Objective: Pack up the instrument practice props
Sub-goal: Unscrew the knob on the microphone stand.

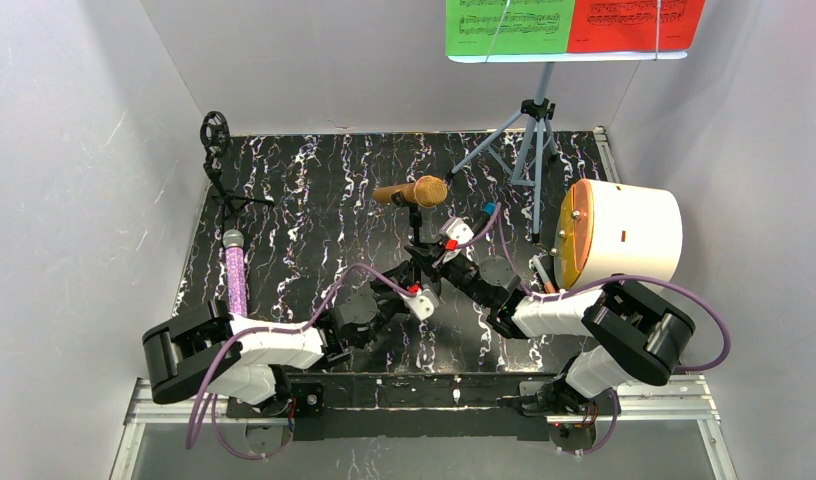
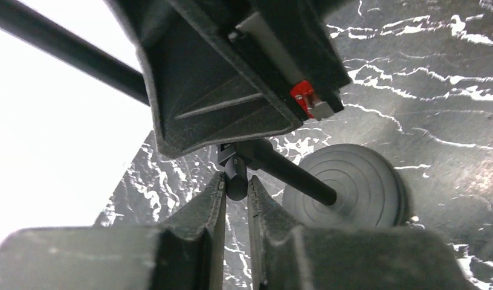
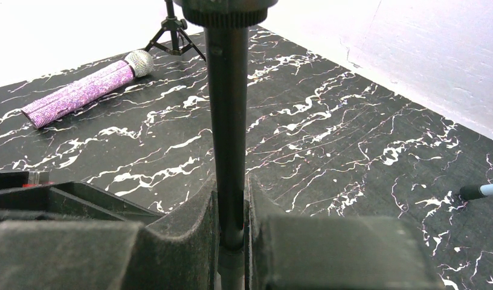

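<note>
The gold microphone (image 1: 412,191) sits on a thin black mic mount (image 1: 418,228) at the middle of the table. My right gripper (image 1: 431,252) is shut on the mount's pole (image 3: 228,121). My left gripper (image 1: 422,280) is shut on a small black knob (image 2: 236,181) low on the same mount, above its round base (image 2: 359,187). The purple glitter microphone (image 1: 234,270) lies flat at the left and shows in the right wrist view (image 3: 87,90). A second black mount (image 1: 217,160) stands at the back left. The pale blue music rack (image 1: 532,130) holds the green sheet (image 1: 506,27) and the red sheet (image 1: 634,25).
A white drum-shaped container with an orange lid (image 1: 619,232) lies on its side at the right, close to my right arm. The rack's tripod legs spread across the back right. Grey walls close in the black marbled table (image 1: 314,200) on three sides.
</note>
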You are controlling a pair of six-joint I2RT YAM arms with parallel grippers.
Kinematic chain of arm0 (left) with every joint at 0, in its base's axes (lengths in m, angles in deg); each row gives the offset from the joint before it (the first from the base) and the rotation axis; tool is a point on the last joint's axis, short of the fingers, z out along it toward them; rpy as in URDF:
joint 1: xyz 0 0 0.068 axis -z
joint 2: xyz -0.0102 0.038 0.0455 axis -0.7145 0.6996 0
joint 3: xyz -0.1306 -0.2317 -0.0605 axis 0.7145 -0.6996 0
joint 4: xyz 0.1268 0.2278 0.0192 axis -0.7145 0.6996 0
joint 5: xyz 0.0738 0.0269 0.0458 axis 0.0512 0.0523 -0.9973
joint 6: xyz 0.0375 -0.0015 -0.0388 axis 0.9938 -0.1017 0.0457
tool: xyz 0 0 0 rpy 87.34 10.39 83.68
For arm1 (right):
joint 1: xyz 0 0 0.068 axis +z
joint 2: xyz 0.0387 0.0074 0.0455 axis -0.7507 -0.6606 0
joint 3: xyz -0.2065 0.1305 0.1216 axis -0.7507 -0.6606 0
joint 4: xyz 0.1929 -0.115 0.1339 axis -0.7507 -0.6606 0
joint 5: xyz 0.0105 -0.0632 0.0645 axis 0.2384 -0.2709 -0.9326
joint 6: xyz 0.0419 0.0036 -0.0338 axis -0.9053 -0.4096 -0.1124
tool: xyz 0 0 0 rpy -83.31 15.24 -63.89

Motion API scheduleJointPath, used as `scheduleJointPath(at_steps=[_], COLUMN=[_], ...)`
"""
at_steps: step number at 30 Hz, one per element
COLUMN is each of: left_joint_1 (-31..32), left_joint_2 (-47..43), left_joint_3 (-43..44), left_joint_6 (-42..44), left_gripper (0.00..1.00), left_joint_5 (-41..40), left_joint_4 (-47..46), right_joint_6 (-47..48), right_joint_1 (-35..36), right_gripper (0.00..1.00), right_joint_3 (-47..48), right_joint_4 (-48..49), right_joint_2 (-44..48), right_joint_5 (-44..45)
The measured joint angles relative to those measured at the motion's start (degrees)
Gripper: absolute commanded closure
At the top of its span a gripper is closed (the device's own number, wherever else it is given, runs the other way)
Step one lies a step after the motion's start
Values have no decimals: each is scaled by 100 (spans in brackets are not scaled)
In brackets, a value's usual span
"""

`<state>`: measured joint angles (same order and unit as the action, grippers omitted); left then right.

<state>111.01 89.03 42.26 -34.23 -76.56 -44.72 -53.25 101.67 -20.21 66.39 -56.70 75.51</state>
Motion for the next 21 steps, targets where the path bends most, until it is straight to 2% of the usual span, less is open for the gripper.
scheduleJointPath(at_steps=[4, 10, 14, 19, 21], left_joint_1=[-79, -282, -551, -1187, -1331], left_joint_2=[-42, -203, -358, -396, -393], left_joint_3=[0, 0, 0, -35, -70], left_joint_6=[-988, -3287, -5204, -8251, -9224], left_gripper=[100, 100, 100, 100, 100], left_joint_5=[13, 90, 254, 852, 1021], left_joint_4=[-42, 61, 260, 391, 402], right_joint_6=[0, -4, -2, 7, 7], right_joint_1=[0, -2, -2, -42, -44], right_gripper=[99, 99, 99, 99, 99], right_joint_3=[0, 0, 2, 50, 57], right_joint_4=[-2, -2, 0, -9, -9], right_joint_2=[0, 0, 0, -39, -46], right_joint_5=[20, 42, 55, 120, 131])
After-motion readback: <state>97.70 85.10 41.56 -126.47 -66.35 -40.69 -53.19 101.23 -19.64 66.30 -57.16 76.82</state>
